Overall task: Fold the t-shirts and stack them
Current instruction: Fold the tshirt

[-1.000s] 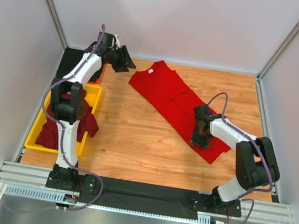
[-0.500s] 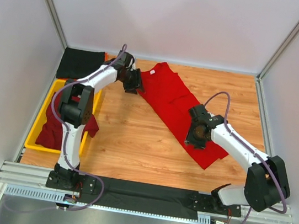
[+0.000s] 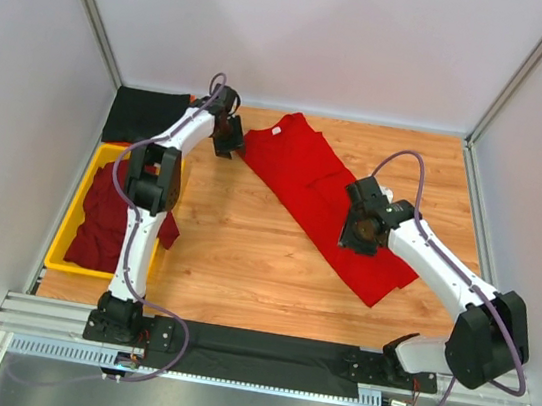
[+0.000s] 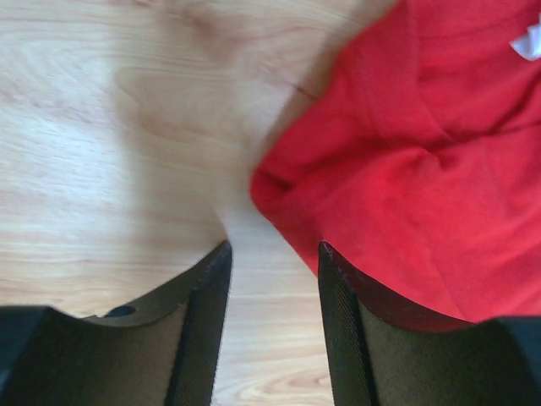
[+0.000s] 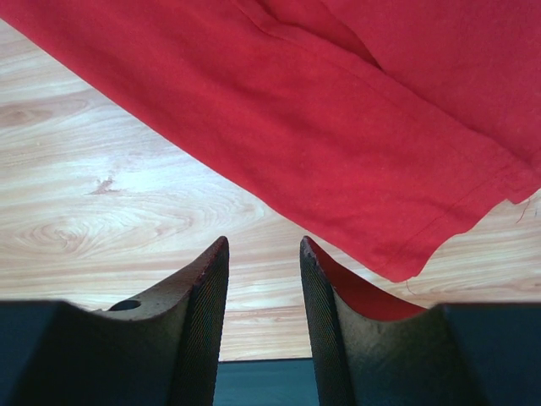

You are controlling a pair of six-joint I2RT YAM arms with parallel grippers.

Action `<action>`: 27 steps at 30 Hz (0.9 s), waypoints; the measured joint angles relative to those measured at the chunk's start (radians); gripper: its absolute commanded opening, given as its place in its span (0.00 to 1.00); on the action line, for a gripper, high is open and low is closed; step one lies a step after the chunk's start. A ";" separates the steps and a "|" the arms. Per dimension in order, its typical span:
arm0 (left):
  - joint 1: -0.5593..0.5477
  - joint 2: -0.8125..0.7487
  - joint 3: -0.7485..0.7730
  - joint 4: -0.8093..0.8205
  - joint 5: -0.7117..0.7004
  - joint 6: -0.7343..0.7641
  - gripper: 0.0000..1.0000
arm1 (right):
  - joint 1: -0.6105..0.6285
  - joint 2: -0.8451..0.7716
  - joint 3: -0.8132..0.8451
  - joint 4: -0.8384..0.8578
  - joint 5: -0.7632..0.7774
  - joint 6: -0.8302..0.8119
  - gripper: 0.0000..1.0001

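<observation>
Yellow plastic marks the far left of the overhead view, where a tray holds a heap of dark maroon t-shirts, one of them spilling over the tray's right rim onto the wooden table. Behind the tray, in the back left corner, lies a black t-shirt, flat and apart from the rest. The left arm reaches far back, its left gripper just beside the left edge of the red t-shirt. From the left wrist camera its jaws stand apart with only bare wood between them; the red cloth bulges towards the gap and passes behind the right finger, but nothing is pinched. A white neck label shows near the shirt's back end. The red t-shirt lies in a long diagonal band across the middle of the table, from back left to near right, with a fold running along it. Further right, the right gripper hangs over the near edge of that band. The right wrist view shows its jaws parted too, with wood between them, and the hem corner of the red shirt just beyond the right finger, ungripped.
</observation>
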 measured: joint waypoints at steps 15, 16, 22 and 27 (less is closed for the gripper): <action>0.044 0.117 0.146 0.089 0.027 -0.015 0.16 | 0.000 0.037 0.076 0.005 0.026 -0.050 0.41; 0.052 0.127 0.155 0.105 0.041 -0.016 0.19 | 0.000 0.040 0.081 0.005 0.027 -0.053 0.41; 0.093 0.192 0.220 0.230 0.142 -0.028 0.24 | -0.001 0.076 0.102 0.014 0.035 -0.068 0.41; 0.107 0.210 0.241 0.346 0.234 -0.053 0.48 | -0.002 0.111 0.106 0.023 0.050 -0.091 0.41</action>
